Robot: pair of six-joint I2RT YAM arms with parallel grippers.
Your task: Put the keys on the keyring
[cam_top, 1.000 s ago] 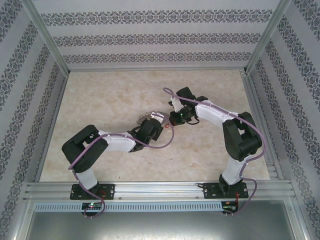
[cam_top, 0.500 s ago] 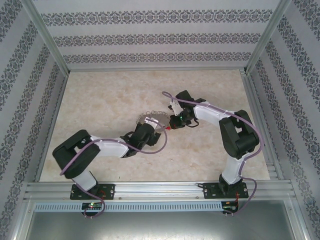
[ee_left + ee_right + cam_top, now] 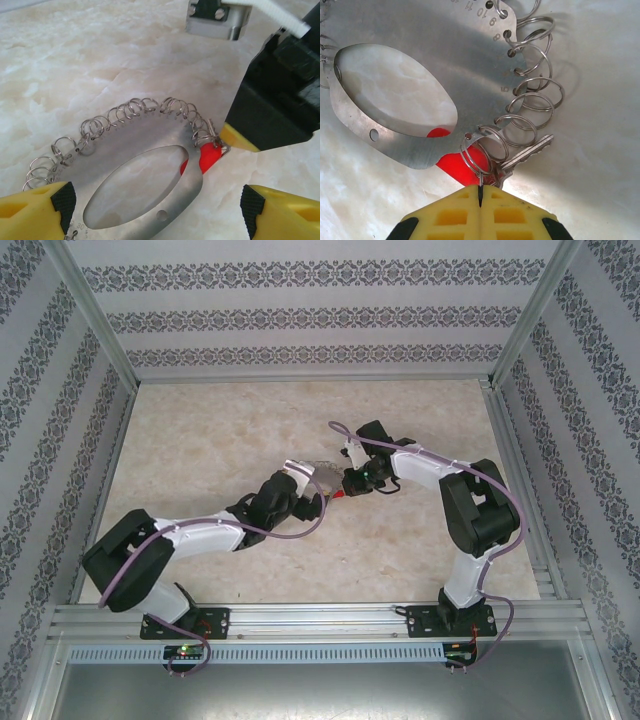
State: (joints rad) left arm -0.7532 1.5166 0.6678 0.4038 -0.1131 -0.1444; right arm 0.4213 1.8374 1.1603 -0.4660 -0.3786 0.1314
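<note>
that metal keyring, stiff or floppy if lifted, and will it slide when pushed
The keyring plate looks like thin flat sheet metal, so probably stiff and light. Its small split rings hang loose through edge holes, so they'd likely swing. Flat on the smooth table, it'd probably slide, not roll.

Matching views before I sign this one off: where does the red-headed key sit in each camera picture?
Top external: the key, a red speck mid-table at the near-right edge of the keyring.
Left wrist: the key, right of centre, red head poking from under the keyring.
Right wrist: the key, low centre, red head under the keyring, shank pointing right.
Shared landmark: the keyring's fringe of small wire rings.
</note>
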